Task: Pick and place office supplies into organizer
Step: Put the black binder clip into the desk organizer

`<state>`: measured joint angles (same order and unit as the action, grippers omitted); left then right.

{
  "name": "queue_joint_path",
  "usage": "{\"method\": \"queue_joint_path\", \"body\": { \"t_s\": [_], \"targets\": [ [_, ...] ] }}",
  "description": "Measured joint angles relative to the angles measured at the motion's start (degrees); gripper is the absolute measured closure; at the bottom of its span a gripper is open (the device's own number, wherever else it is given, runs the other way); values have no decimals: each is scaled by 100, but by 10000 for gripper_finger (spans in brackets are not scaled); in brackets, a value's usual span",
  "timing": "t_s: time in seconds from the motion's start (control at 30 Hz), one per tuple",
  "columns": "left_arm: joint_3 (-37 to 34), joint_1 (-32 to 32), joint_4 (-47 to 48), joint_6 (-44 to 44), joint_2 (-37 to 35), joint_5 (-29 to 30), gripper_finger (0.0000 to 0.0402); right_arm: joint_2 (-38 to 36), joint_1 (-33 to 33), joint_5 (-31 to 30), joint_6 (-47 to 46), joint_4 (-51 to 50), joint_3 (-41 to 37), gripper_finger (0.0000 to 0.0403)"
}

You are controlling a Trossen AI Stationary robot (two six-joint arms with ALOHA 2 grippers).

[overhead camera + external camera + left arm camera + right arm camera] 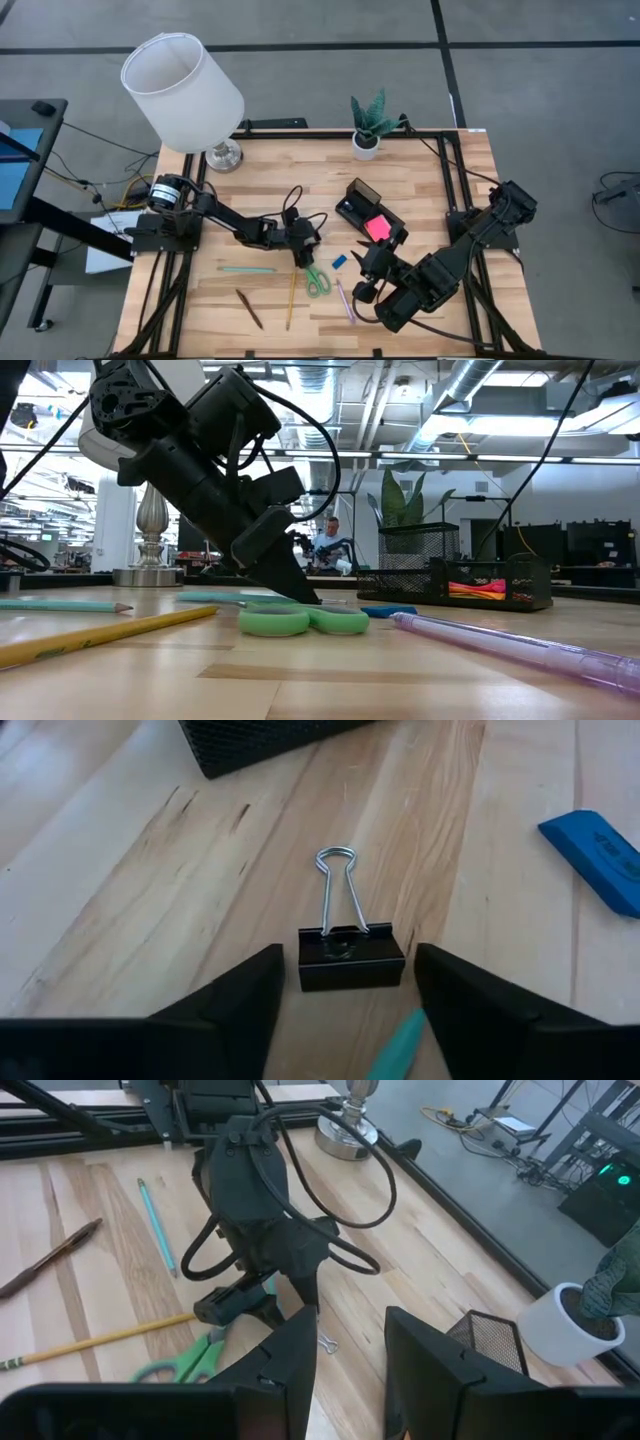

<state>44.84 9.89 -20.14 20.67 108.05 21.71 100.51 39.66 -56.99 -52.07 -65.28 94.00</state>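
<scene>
Left hand (345, 995) open astride the black clip (350, 957).

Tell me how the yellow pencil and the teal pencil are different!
The yellow pencil lies pointing toward the table's front edge, while the teal pencil lies crosswise, parallel to that edge. The yellow pencil sits right beside the green-handled scissors; the teal pencil lies farther out toward the left arm's base. Both lie flat on the wooden table, outside the organizer.

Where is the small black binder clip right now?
The binder clip lies on the table between the left gripper's open fingers, with the blue eraser close by and the organizer just beyond.
</scene>
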Motion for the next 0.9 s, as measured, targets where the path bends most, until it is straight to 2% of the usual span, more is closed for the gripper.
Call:
{"method": "queue_joint_path", "body": {
  "t_s": [0.23, 0.4, 0.7, 0.9],
  "targets": [
    [23, -46, -29, 0, 0, 4, 279, 0, 0, 0, 0, 0, 0, 289],
    [254, -74, -33, -142, 0, 6, 282, 0, 0, -2, 0, 0, 0, 289],
    [1157, -117, 5, -1267, 0, 281, 271, 0, 0, 0, 0, 0, 0, 289],
    [1543, -399, 106, -1980, 0, 19, 270, 0, 0, 0, 0, 12, 0, 289]
  ]
}}
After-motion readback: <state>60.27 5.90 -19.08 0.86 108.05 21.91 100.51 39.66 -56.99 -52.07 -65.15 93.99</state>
